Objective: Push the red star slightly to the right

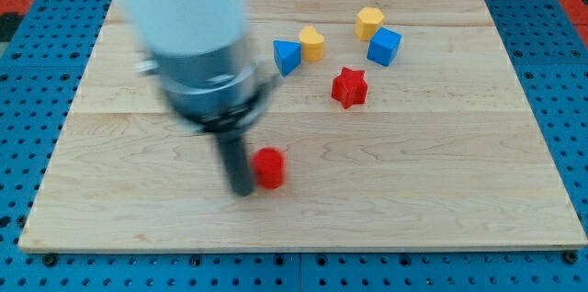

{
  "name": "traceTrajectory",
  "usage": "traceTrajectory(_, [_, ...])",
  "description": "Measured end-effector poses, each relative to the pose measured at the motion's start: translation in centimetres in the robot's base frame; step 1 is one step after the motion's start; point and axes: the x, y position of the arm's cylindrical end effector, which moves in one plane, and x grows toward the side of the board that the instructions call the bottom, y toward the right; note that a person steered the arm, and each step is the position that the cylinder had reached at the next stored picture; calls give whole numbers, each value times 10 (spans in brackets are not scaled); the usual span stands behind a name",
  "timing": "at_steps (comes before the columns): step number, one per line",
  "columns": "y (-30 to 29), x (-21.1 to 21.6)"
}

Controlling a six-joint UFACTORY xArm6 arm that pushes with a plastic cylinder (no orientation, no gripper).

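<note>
The red star [349, 87] lies on the wooden board [441, 173], right of centre and a little toward the view's top. My tip [243, 189] is well to the view's lower left of the star, blurred by motion. It stands just left of a small red round block [269, 168], touching or nearly touching it.
Toward the view's top lie a blue triangle [287, 56], a yellow heart-like block [312, 43], a yellow hexagon block [369, 23] and a blue cube [384, 46]. The arm's white and dark body [197, 44] covers the board's upper left. Blue pegboard [37, 62] surrounds the board.
</note>
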Motion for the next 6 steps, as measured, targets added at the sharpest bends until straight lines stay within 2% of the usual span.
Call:
traceTrajectory(1, [82,-38])
traceTrajectory(2, [86,-28])
traceTrajectory(3, [-11,-45])
traceTrajectory(4, [27,-133])
traceTrajectory(6, [120,-145])
